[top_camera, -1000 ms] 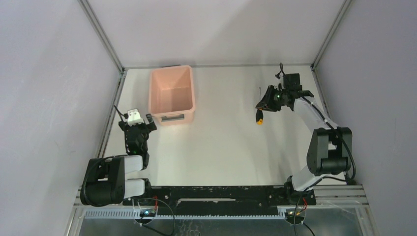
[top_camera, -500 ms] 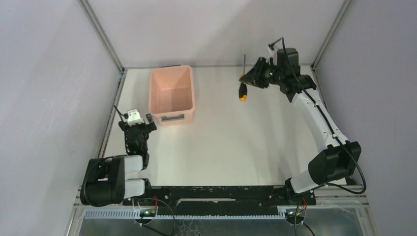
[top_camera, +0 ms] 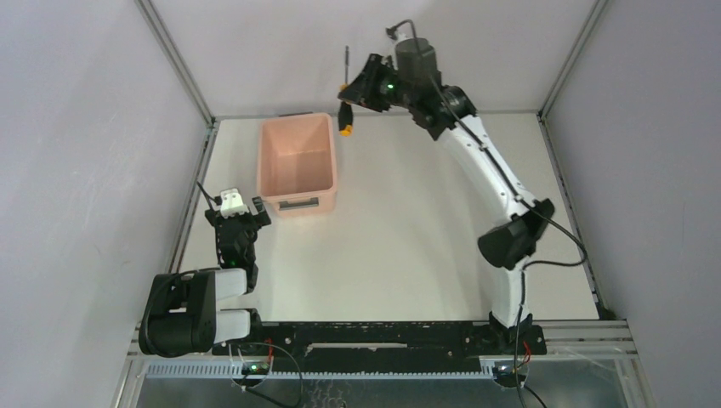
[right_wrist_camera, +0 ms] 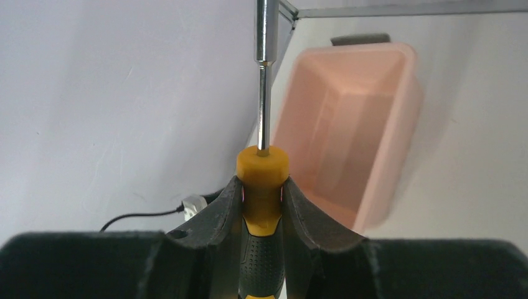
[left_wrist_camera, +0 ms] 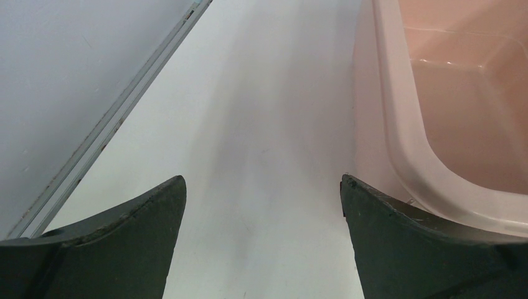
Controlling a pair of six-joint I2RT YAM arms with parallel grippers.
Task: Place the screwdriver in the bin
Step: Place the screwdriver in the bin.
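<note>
Gripping screwdriver (top_camera: pixel 345 126), right end effector (top_camera: pixel 352 92) hangs outstretched near bin (top_camera: pixel 334 174).

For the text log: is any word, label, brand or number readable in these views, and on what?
None readable.
The screwdriver, clamped in the right gripper, shows no print on its orange-and-black handle.
The bin is plain salmon-pink plastic with no label.

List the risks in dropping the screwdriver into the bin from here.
1. In the top view the screwdriver hangs near the bin's far right corner, not clearly over the opening; released now, it may hit the rim or land outside.
2. The right gripper pinches only the handle's shaft end, so the tool could swing or slip.
3. Held well above the bin, it might bounce out.
</note>
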